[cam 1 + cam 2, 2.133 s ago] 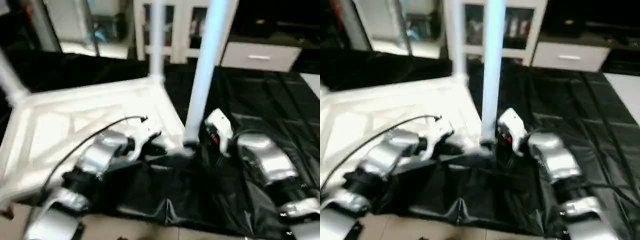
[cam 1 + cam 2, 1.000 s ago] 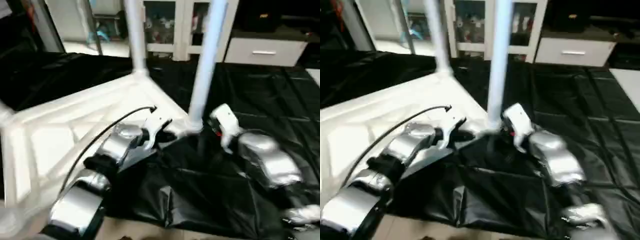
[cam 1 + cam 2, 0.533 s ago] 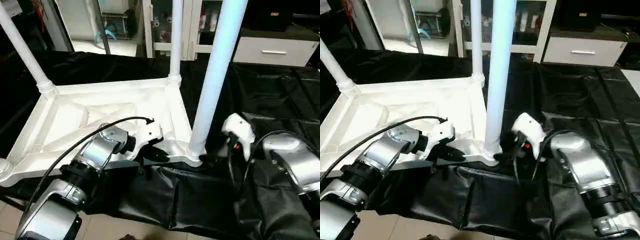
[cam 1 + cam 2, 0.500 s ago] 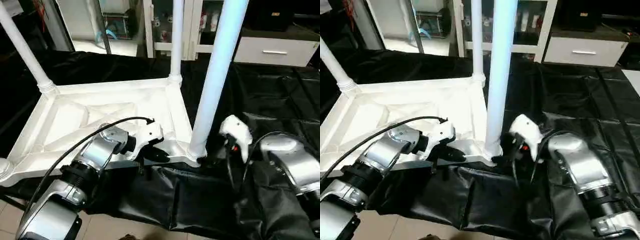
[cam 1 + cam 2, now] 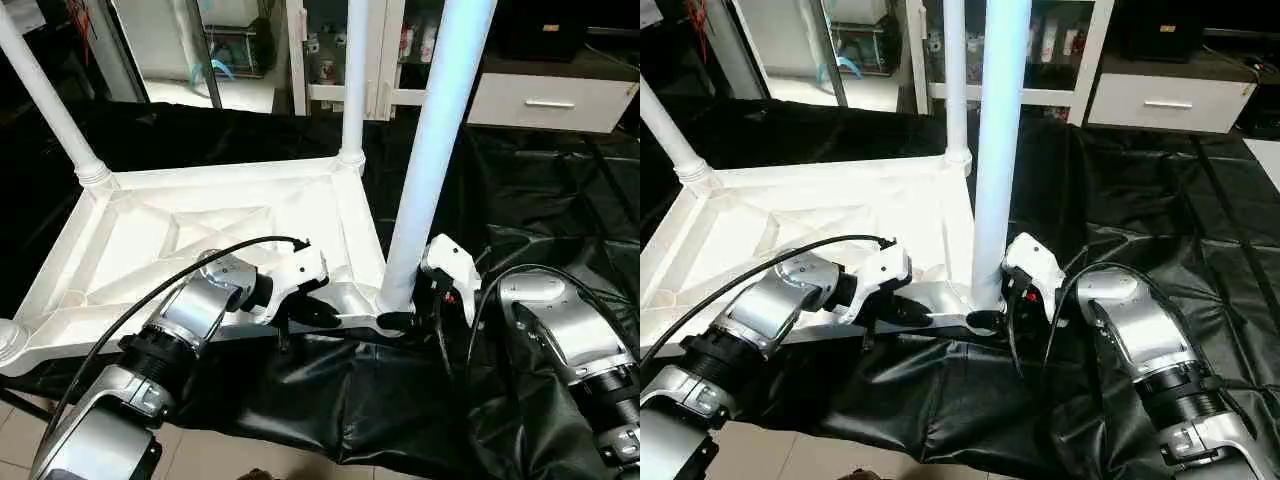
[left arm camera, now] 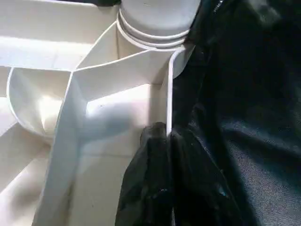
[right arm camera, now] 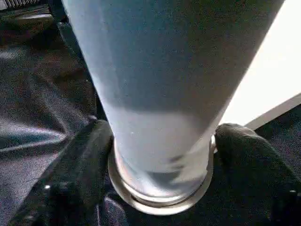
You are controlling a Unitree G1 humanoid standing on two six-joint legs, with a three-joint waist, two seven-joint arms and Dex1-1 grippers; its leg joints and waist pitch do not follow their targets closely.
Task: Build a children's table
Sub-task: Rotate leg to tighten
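The white tabletop (image 5: 200, 225) lies upside down on a black sheet, its X-ribbed underside facing up. White legs stand upright in its corner sockets: back left (image 5: 45, 100), back right (image 5: 353, 80) and near right (image 5: 430, 150). My left gripper (image 5: 325, 318) is shut on the tabletop's near rim just left of the near right socket; in the left wrist view its fingers (image 6: 150, 160) pinch that thin rim wall. My right gripper (image 5: 985, 322) holds the base of the near right leg (image 7: 155, 70), one finger (image 7: 89, 155) touching the collar on each side.
The black sheet (image 5: 540, 200) covers the floor, wrinkled beneath my forearms. A white drawer unit (image 5: 545, 100) and a glass-fronted shelf (image 5: 320, 50) stand behind. Pale floor tiles (image 5: 230, 455) show at the near edge. A black cable (image 5: 150, 300) arcs over my left forearm.
My right gripper has moved left and in, from a little apart from the near right leg to around its base. The left gripper has stayed on the rim.
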